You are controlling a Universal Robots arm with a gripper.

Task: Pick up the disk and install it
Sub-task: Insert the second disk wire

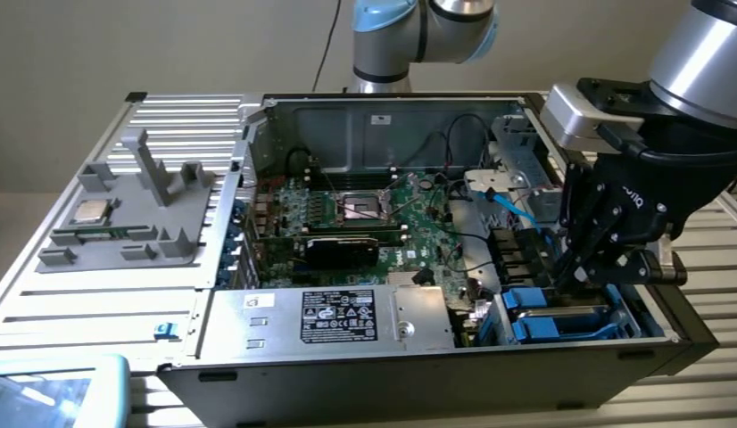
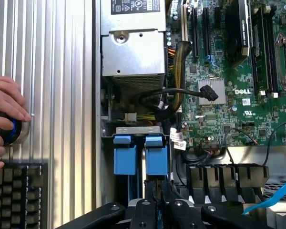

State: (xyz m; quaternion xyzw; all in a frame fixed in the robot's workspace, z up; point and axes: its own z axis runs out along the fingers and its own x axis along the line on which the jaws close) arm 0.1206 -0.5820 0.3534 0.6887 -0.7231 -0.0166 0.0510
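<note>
The tool (image 1: 579,278) reaches down into the drive bay of the open case (image 1: 344,374), its fingers nearly closed on the edge of the disk (image 2: 150,155), which stands directly beneath it in its blue bracket.

The arm (image 1: 702,45) is brushed silver tubing with pale blue joint caps (image 1: 386,18). A silver-grey wrist block carries the black gripper (image 1: 589,267), built of bolted linkage bars with faint white lettering.
</note>
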